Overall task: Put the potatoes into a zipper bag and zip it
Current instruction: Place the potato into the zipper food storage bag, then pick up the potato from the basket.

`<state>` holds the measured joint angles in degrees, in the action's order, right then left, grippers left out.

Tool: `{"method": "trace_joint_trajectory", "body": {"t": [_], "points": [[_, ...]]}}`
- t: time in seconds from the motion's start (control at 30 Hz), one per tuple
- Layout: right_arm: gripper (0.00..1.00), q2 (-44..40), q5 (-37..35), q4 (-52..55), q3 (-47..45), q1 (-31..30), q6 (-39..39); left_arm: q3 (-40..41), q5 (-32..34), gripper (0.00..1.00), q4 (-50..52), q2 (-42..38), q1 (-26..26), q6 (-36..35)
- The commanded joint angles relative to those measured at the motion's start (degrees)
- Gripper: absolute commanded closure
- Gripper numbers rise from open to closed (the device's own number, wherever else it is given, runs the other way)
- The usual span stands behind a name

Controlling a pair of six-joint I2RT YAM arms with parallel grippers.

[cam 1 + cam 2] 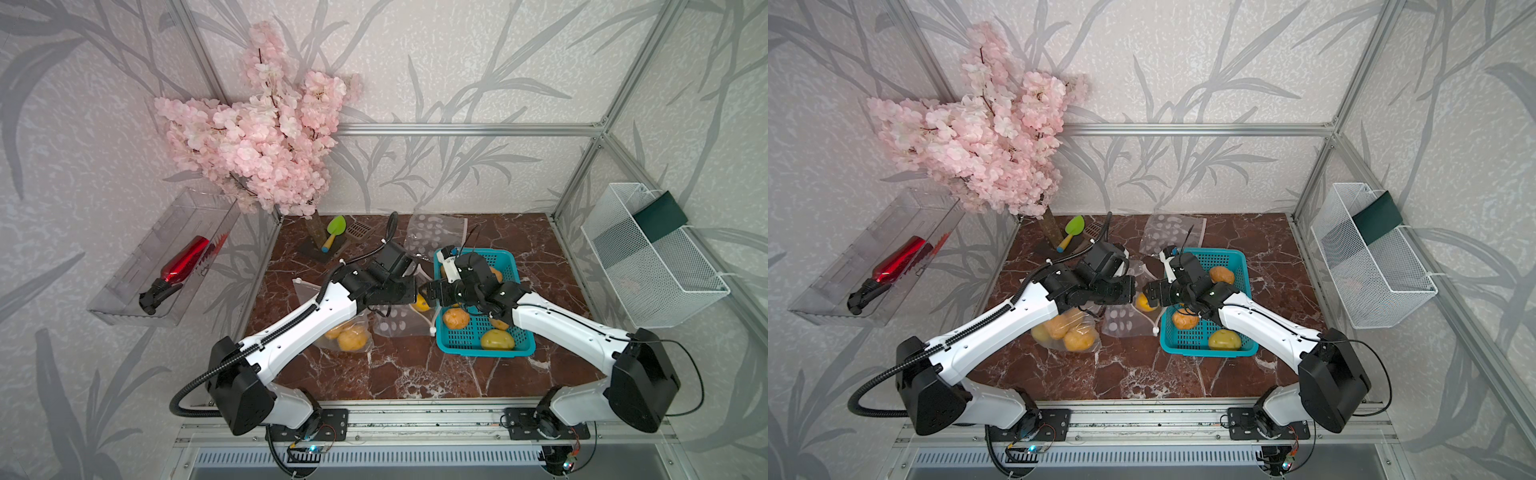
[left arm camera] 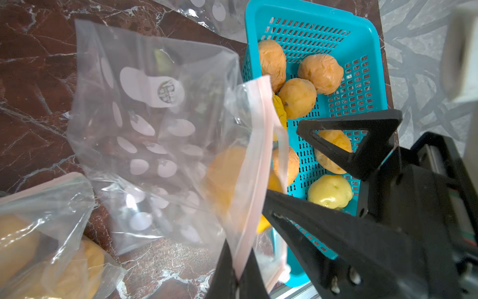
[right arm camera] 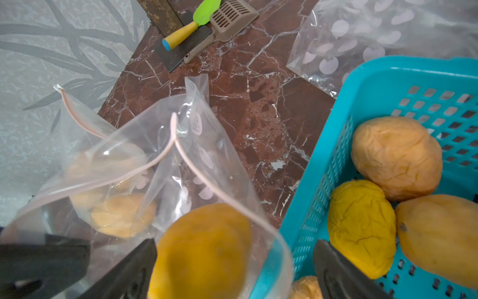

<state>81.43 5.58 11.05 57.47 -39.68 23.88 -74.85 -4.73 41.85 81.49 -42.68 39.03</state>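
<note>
A clear zipper bag [image 2: 160,124] with white spots stands between the arms, left of the teal basket [image 1: 519,345]. My left gripper [image 2: 239,261] is shut on its pink zip rim, holding the mouth up. In the right wrist view my right gripper [image 3: 234,246] is open at the bag's mouth. A blurred yellow potato [image 3: 204,253] sits between its spread fingers inside the rim, with a gap on one side. In both top views this potato [image 1: 420,303] [image 1: 1144,302] shows between the two grippers. Several more potatoes [image 1: 456,318] [image 3: 395,155] lie in the basket.
A second bag [image 1: 349,336] holding potatoes lies under the left arm. An empty spotted bag [image 1: 432,232] lies behind the basket. A green trowel [image 1: 334,232] and brown scoop [image 1: 359,230] sit at the back beside the pink blossom branch [image 1: 257,137].
</note>
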Motion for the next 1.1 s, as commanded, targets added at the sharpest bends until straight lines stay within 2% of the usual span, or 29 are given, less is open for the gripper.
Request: {"method": "trace_joint_trajectory", "body": {"t": [0.0, 0.17, 0.37, 0.43, 0.57, 0.67, 0.87, 0.97, 1.07], "points": [[0.01, -1.3, 1.3, 1.2, 1.3, -0.2, 0.3, 0.3, -0.5, 1.00, -0.4, -0.5, 0.3, -0.1], [0.01, -5.3, 5.4, 0.1, -0.2, -0.2, 0.1, 0.3, 0.2, 1.00, -0.2, -0.3, 0.4, 0.1], [0.01, -7.5, 3.9, 6.0, 2.6, -0.1, -1.6, 0.2, 1.7, 1.00, 0.8, -0.2, 1.1, 0.1], [0.01, -9.3, 5.4, 6.1, 3.1, -0.1, -1.8, 0.2, 2.4, 1.00, 1.5, -0.6, 1.3, 0.3], [0.01, -14.5, 2.7, 10.7, 5.0, 0.1, 2.9, 1.0, 3.3, 1.00, 1.3, -1.9, 1.6, 0.7], [0.01, -20.3, -6.3, 13.5, 2.7, 0.7, 9.3, 1.4, 3.8, 1.00, 1.1, -2.3, 1.9, 0.9], [0.01, -33.0, -8.6, 11.5, -5.5, 6.4, 20.9, 1.7, 4.2, 1.00, 1.2, -2.0, 2.3, 1.1], [0.01, -33.8, -4.7, 19.4, -1.3, 11.4, 20.0, 1.7, 4.2, 1.00, 1.3, -1.7, 2.5, 1.1], [0.01, -32.2, 0.7, 24.1, 1.2, 14.2, 11.6, 1.6, 4.6, 1.00, 1.4, -1.4, 2.7, 1.0]]}}
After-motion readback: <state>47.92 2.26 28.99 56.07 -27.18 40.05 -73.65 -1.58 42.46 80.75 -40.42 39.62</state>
